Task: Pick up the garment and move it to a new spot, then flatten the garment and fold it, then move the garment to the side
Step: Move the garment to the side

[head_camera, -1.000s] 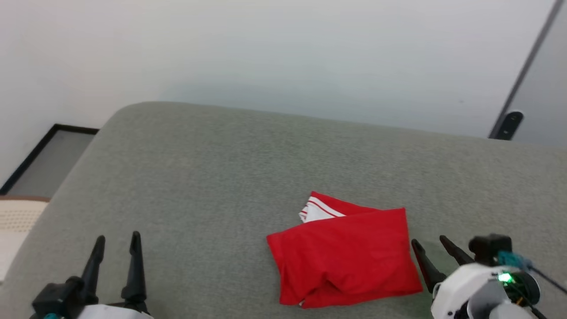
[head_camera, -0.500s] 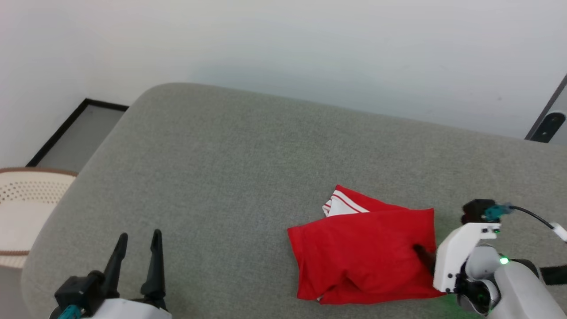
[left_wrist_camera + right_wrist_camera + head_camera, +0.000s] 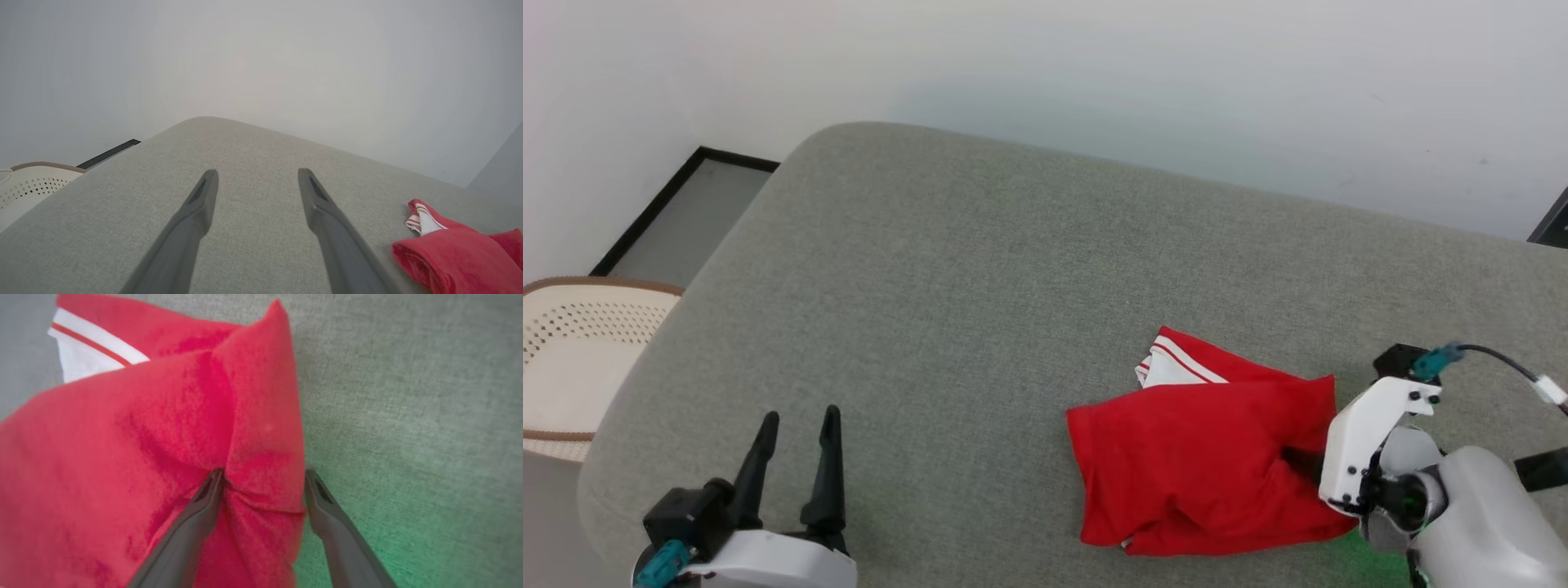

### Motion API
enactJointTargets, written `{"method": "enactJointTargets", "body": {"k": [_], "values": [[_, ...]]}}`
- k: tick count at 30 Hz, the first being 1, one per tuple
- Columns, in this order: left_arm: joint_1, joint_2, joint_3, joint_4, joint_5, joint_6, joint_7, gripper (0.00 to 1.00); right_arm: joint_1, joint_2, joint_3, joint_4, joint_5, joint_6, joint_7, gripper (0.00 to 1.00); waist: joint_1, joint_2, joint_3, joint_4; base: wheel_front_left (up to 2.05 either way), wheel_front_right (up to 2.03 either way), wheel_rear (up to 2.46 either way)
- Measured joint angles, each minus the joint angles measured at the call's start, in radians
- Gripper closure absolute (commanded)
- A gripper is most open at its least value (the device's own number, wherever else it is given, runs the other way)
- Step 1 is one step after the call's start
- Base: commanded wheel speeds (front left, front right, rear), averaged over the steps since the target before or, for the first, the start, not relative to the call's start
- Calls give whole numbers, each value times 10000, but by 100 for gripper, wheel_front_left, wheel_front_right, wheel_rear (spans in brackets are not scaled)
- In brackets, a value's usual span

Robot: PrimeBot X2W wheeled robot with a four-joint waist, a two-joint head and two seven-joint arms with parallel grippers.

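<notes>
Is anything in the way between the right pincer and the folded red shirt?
Nothing visible. The right pincer stands open astride the edge of the folded red jersey shirt, one finger on the cloth, the other over the grey fabric cushion.

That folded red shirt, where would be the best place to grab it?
Probably its right-hand edge, coming from the robot's right. There the garment puckers up in a raised ridge off the grey cushion, and the open right tool straddles it.
</notes>
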Motion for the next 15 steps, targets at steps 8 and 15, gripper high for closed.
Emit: {"method": "enactJointTargets", "body": {"k": [8,15], "values": [[-35,33,52,4,-52,0,0,0,-275,121,-861,303,1208,2,654,0,0,0,91,-62,0,0,0],[-86,25,56,-12,-52,0,0,0,-293,44,-708,378,1156,13,196,100,0,0,152,-154,0,0,0]]}}
